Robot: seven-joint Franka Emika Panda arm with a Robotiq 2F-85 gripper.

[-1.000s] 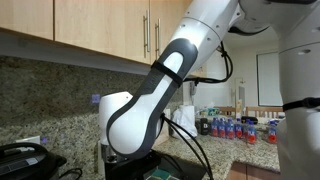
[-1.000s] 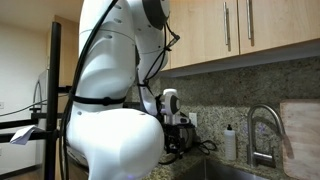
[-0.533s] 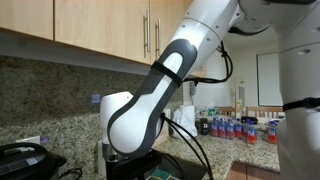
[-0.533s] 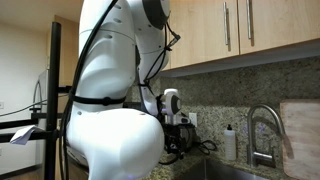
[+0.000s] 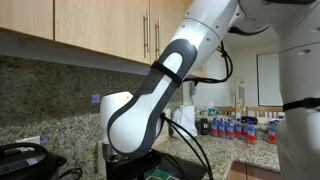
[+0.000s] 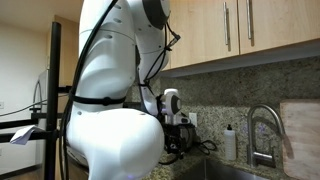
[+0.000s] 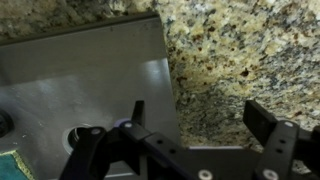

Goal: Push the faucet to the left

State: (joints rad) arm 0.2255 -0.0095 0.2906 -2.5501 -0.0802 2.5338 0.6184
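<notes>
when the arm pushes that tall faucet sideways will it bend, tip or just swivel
The faucet looks like rigid metal, fixed at its foot, so it probably won't bend or tip; more likely it swivels there. Its smooth rounded arch may let whatever pushes it slip off.

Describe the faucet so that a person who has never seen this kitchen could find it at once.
Below the wooden cabinets, in an exterior view, runs a speckled granite backsplash. In front of it stands the faucet, a slim grey-silver tube with a high arched spout. It is taller than the small white bottle with a dark top beside it.
</notes>
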